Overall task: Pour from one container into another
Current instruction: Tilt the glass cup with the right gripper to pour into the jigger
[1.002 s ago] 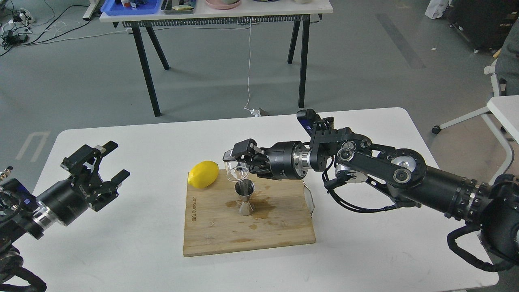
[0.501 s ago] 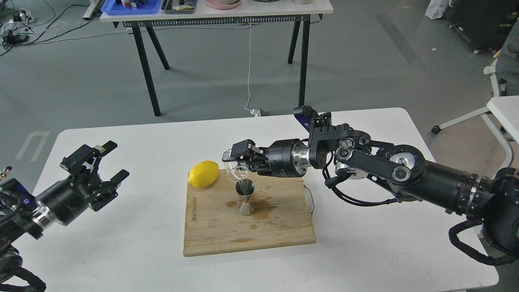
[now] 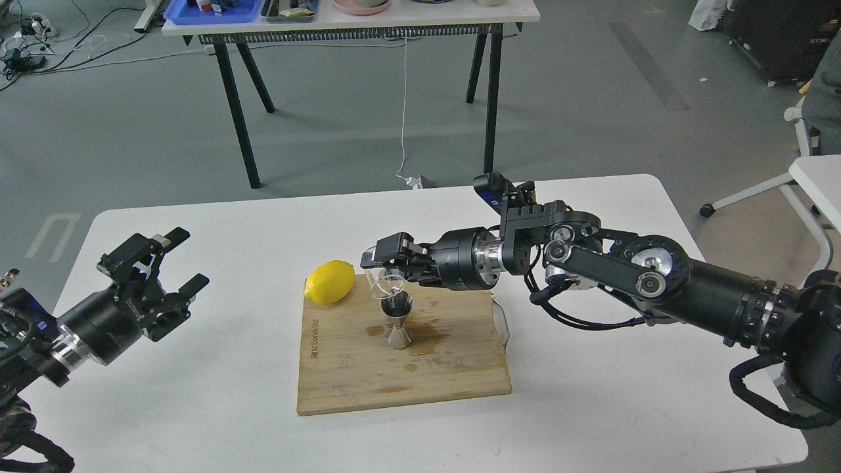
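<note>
My right gripper [image 3: 384, 263] is shut on the clear glass cup [image 3: 382, 281], which is tipped over with its mouth facing down just above the steel jigger [image 3: 397, 320]. The jigger stands upright near the middle of the wooden cutting board [image 3: 401, 368], in a dark wet patch. My left gripper [image 3: 174, 259] hovers open and empty over the table's left side, far from the board.
A yellow lemon [image 3: 330, 282] rests on the board's back left corner, close to the cup. A thin wire-like item [image 3: 503, 326] lies along the board's right edge. The white table [image 3: 591, 394] carries all of this; another table stands behind.
The right gripper has tilted the glass cup further, bringing its mouth down closer to the jigger's top. The left arm has not moved.
</note>
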### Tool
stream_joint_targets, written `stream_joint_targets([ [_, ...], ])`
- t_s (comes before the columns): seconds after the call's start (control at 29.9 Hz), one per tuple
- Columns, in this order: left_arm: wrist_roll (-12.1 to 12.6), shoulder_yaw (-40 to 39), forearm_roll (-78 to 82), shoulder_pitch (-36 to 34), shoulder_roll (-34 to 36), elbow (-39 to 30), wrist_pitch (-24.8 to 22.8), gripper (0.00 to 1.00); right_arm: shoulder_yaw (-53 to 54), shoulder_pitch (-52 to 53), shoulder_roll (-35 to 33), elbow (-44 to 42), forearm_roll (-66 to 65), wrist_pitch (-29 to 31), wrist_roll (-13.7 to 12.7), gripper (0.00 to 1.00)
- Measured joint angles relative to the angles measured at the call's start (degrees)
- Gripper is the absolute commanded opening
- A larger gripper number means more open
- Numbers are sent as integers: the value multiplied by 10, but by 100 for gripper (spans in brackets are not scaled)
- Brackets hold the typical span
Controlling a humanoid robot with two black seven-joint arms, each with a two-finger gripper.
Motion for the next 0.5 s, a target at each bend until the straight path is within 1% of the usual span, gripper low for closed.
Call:
stream_joint_targets([
  [0.17, 0, 0, 0, 0, 0, 0, 0, 99, -3, 9, -2, 0, -13, 0, 10, 30],
  [0.5, 0, 0, 0, 0, 0, 0, 0, 99, -20, 21, -2, 0, -28, 1, 16, 30],
])
